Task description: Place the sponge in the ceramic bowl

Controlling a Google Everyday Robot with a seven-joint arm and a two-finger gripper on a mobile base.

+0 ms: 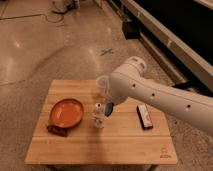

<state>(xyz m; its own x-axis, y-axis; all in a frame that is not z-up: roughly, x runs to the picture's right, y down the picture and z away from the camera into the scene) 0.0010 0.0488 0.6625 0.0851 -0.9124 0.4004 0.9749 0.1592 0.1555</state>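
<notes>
Now: gripper [107, 108] sits at the end of the white arm [150, 92], over the middle of the wooden table [100, 147] and just right of a small white bottle [98, 117].

Claw state: clamped on the sponge [109, 105]. Only a small blue patch of the sponge shows below the wrist, and the arm's bulk hides most of the fingers. The sponge is held off the table surface (touching the bottle or not: cannot tell).

The ceramic bowl [66, 112] is orange and shallow and sits flat on the left half of the table. It is well left of the sponge, with the bottle standing between the two.

Other items:
- A dark flat wrapper [56, 130] lies at the bowl's front-left rim, against it or partly under it.
- A translucent cup [102, 83] stands upright near the table's rear edge, its right side covered by the arm.
- A black-and-white box [144, 118] with some red lies flat on the right part of the table, apart from the gripper.

The arm enters from the right edge of the view, with its rounded elbow raised above the rear of the table and the forearm angled down to the left. The floor [40, 55] is polished and speckled, with a blue cross mark [106, 51] behind the table.
</notes>
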